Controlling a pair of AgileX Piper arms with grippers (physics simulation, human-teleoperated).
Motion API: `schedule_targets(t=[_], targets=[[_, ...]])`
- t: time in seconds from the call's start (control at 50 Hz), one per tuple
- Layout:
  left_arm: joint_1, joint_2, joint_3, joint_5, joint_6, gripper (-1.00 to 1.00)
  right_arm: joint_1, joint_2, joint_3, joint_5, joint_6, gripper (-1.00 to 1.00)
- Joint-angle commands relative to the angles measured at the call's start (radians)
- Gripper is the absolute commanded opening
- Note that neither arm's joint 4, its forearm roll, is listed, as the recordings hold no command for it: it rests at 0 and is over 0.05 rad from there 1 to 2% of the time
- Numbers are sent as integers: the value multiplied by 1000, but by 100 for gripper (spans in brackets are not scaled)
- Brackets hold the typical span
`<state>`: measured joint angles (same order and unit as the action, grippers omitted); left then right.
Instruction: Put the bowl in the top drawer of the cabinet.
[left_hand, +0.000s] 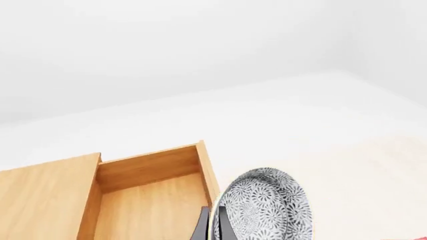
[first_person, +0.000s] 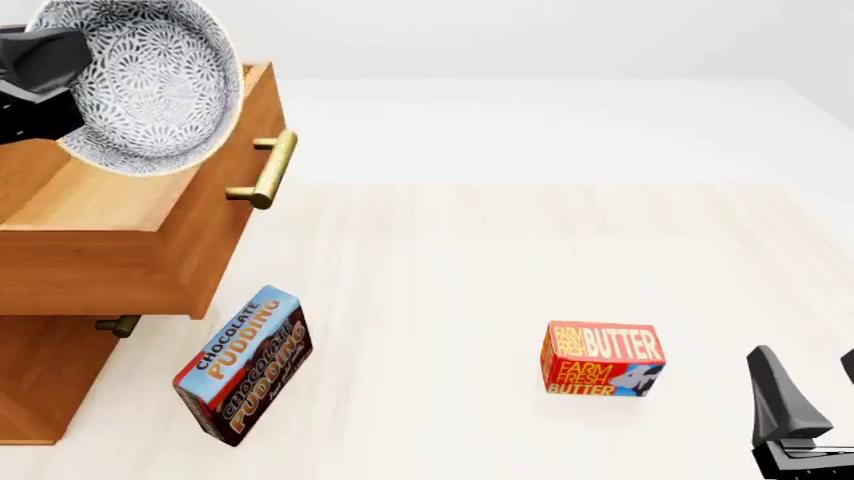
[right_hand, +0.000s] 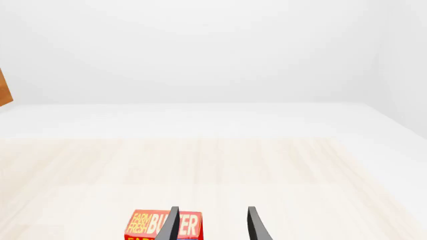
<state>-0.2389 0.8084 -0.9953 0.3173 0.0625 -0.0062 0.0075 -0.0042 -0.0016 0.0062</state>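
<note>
**Bowl held over the open top drawer**

Left wrist view: fingers (left_hand: 203, 227) pinch the rim of the bowl (left_hand: 263, 205), tilted on edge beside the top drawer (left_hand: 150, 167).

Front view: left gripper (first_person: 60, 85) holds the bowl above the drawer — pulled out of the cabinet (first_person: 40, 380). Butter box (first_person: 603, 358) lies near the right gripper (first_person: 811, 395).

Right wrist view: fingers (right_hand: 170, 225) spread, empty.

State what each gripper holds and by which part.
The left gripper is shut on the bowl, pinching its rim, above the open top drawer. The right gripper is open, holding nothing.
</note>
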Motion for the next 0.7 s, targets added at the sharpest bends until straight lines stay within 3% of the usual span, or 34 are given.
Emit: schedule_targets(t=[0.02, 0.1, 0.24, 0.54, 0.7], targets=[[98, 36, -24, -27, 6, -100, 0, 0, 0, 0, 0, 100], [149, 45, -29, -37, -4, -100, 0, 0, 0, 0, 0, 100], [160, 76, -35, -55, 1, -100, 0, 0, 0, 0, 0, 100], [239, 194, -83, -67, -87, -100, 0, 0, 0, 0, 0, 100], [257, 241, -96, -83, -98, -100, 0, 0, 0, 0, 0, 100]])
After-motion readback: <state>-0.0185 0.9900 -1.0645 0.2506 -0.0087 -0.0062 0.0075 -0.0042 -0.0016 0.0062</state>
